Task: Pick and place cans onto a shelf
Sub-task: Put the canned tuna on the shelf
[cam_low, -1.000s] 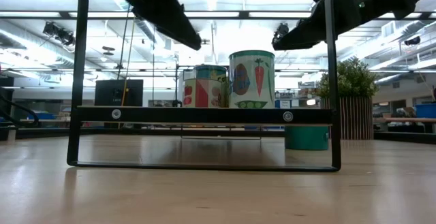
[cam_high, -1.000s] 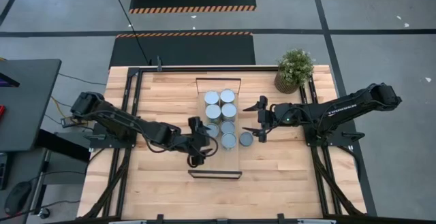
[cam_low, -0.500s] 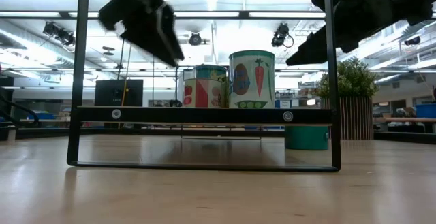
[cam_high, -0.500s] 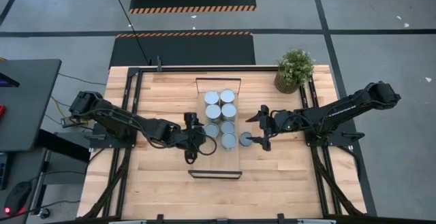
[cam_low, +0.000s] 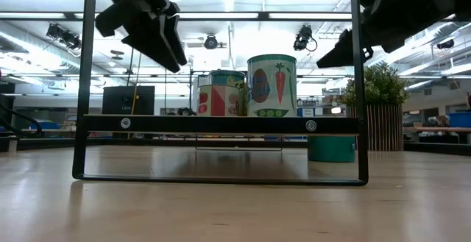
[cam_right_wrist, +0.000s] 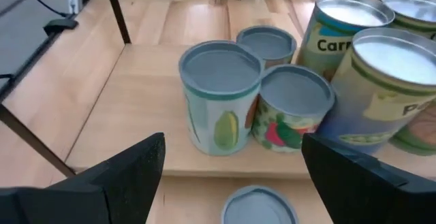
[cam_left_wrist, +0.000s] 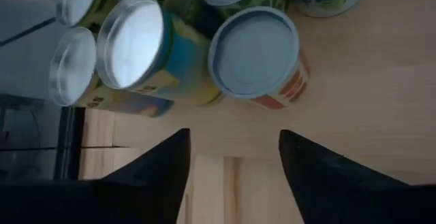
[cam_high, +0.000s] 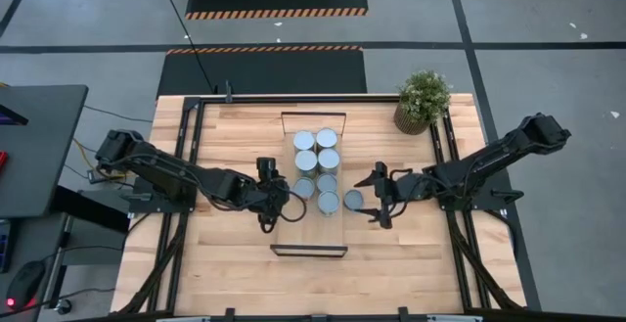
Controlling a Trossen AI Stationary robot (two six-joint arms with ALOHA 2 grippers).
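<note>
Silver-topped metal cans crowd our light-wood shelf; one can sits below our right fingers (spread, empty); left fingers released.

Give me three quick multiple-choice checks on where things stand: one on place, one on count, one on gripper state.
1. Where is the can that is off the shelf?
A. On the table, beside the shelf on the right arm's side
B. Against the plant pot
C. At the table's left edge

2. How many cans stand on the shelf?
A. Five
B. Seven
C. Eight

3. What state is the right gripper in?
A. Shut on a can
B. Shut, empty
C. Open, holding nothing

Answers: 1 A, as the high view shows it just outside the shelf's frame; 2 B, by counting the tops from above; 3 C, as the right wrist view shows its fingers spread apart.
</note>
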